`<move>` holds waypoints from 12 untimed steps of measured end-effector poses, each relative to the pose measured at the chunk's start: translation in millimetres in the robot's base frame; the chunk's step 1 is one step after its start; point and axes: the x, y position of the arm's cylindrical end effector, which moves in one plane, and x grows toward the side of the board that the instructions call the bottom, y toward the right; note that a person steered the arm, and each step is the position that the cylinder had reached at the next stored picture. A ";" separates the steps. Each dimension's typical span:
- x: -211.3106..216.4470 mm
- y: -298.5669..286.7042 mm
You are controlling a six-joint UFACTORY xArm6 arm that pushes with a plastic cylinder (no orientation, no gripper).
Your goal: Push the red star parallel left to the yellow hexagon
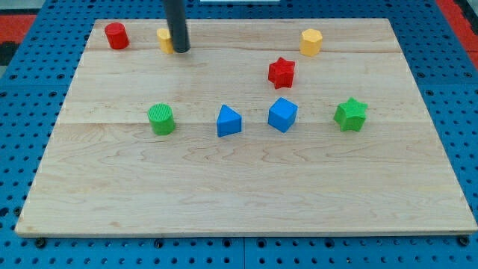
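The red star [281,72] lies on the wooden board, right of the middle near the view's top. The yellow hexagon [311,42] sits above and to the right of it, a short gap apart. My tip [181,51] is far to the left of both, at the view's top left, touching or just in front of a yellow block [164,39] that the rod partly hides.
A red cylinder [116,35] stands at the top left corner. A row runs across the middle: green cylinder [160,119], blue triangular block [228,121], blue cube [282,114], green star [350,114]. The board [239,194] ends at a blue pegboard.
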 end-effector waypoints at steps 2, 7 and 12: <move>39.6 175.8; 93.4 141.6; 84.9 -41.2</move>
